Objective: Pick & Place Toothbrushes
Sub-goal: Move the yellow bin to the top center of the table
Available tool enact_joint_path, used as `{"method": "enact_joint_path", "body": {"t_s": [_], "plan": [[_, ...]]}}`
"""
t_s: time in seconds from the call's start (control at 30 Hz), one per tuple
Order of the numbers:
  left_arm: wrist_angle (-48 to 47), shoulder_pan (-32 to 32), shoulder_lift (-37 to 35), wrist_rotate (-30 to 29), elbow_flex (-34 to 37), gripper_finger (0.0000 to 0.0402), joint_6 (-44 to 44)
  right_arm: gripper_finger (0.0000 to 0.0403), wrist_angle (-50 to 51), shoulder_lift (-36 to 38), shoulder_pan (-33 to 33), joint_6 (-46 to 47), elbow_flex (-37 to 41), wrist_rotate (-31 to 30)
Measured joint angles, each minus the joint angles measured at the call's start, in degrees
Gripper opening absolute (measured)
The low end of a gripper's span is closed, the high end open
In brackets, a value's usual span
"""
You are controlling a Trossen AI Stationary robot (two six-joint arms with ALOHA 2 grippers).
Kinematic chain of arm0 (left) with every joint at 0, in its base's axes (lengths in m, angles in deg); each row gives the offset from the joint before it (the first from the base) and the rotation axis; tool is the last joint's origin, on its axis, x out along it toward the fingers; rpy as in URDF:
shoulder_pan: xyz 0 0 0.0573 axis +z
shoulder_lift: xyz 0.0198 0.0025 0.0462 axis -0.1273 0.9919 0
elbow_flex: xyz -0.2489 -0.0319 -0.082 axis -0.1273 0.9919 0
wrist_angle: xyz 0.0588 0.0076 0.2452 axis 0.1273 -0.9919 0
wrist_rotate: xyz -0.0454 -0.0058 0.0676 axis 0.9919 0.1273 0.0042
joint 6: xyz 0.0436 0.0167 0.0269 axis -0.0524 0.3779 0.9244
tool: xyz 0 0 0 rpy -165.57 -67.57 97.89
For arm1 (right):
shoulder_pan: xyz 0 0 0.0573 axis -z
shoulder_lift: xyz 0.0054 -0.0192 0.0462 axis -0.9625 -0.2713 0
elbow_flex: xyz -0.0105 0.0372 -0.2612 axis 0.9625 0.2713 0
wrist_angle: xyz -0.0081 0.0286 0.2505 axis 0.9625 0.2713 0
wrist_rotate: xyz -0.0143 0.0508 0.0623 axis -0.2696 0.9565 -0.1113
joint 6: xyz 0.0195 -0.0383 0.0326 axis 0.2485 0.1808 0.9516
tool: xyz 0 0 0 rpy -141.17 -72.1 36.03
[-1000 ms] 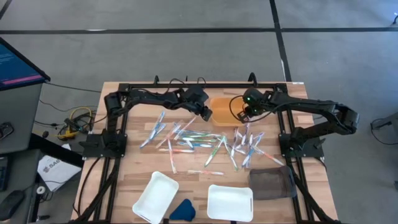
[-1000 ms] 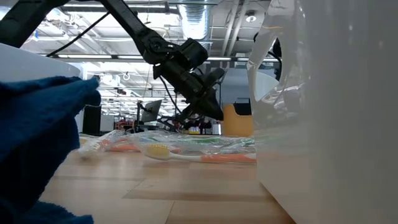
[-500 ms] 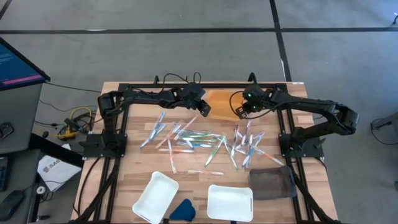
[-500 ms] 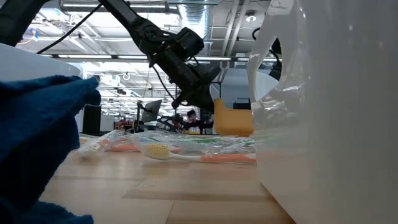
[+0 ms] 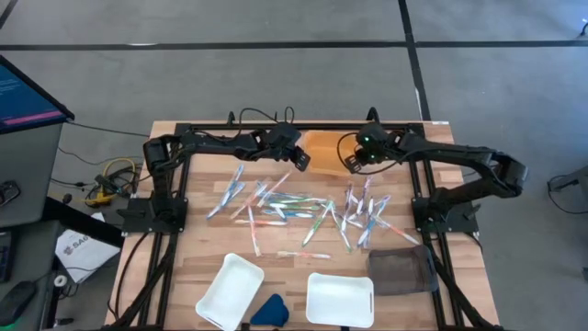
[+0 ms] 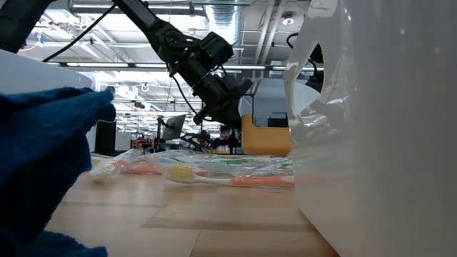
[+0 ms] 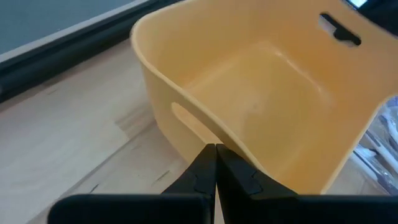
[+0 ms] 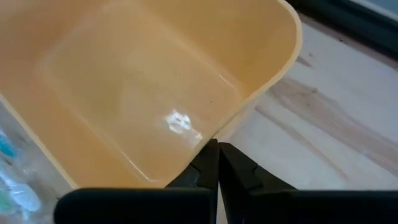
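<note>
From overhead, at the far edge of the wooden desk (image 5: 202, 257), a yellow bin (image 5: 323, 150) sits between the two arms. The left claw (image 5: 299, 159) is clenched on the bin's left wall and the right claw (image 5: 352, 161) is clenched on its right wall. The toothbrushes (image 5: 294, 210) lie scattered across the middle of the desk, nearer the camera side than the bin. Two white trays (image 5: 230, 290) rest at the near edge with a dark-blue wedge (image 5: 269, 311) between them, and a grey cloth (image 5: 401, 269) lies to their right.

At desk level, the left claw (image 6: 230, 120) meets the bin (image 6: 268, 137) at its rim; wrapped toothbrushes (image 6: 214, 175) lie in front of it.

Through the left wrist camera, the closed fingers (image 7: 200, 177) pinch the bin's wall (image 7: 205, 134) beside a handle slot.

Through the right wrist camera, the closed fingers (image 8: 204, 168) pinch the bin's rim (image 8: 249, 106); a few toothbrushes (image 8: 9, 180) show at the edge.
</note>
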Motion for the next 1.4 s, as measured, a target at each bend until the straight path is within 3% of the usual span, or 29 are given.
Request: {"method": "enact_joint_path", "body": {"t_s": [0.47,1.4], "plan": [[-0.17,0.03,-0.07,-0.20,0.02,0.0004,0.01,0.0001,3.83,-14.79,0.65,-4.48,-6.57,1.56],[-11.00,1.40,-0.07,-1.76,0.02,0.0004,-4.91,0.0001,3.57,-14.37,0.50,-4.48,-6.75,1.81]]}}
